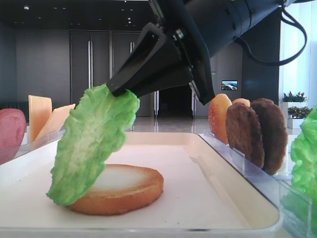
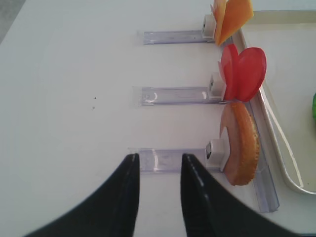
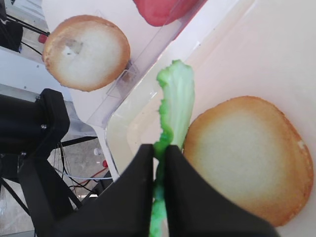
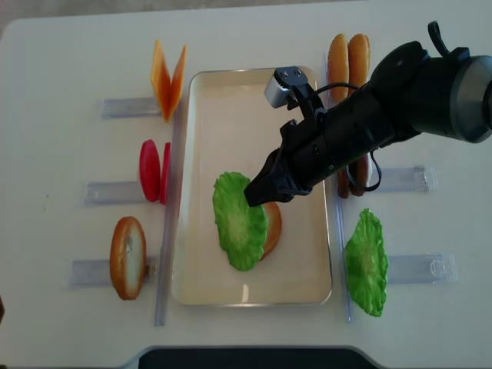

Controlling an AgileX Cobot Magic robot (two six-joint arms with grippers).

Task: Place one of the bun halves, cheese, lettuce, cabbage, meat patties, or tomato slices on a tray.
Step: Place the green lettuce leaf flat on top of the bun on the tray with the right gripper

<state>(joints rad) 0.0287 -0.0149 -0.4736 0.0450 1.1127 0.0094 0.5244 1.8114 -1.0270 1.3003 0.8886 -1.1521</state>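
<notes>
My right gripper [image 1: 111,90] [image 3: 159,148] [image 4: 252,196] is shut on the top edge of the lettuce [image 1: 94,144] [image 3: 175,94] [image 4: 240,223], a frilly green leaf. The leaf hangs tilted over the cream tray [image 1: 213,198] [image 4: 231,100]. Its lower part drapes against a bun half [image 1: 124,191] [image 3: 247,158] [image 4: 273,227] that lies flat, pale face up, on the tray. My left gripper [image 2: 159,163] hovers over the white table left of the tray. Its fingers stand a little apart with nothing between them.
Clear holders flank the tray. On the left stand cheese [image 4: 167,77] [image 2: 229,17], tomato slices [image 4: 154,171] [image 2: 244,74] and a bun half [image 4: 127,256] [image 2: 242,143]. On the right stand bun halves [image 4: 347,58], meat patties [image 1: 257,134] and another lettuce leaf [image 4: 365,261].
</notes>
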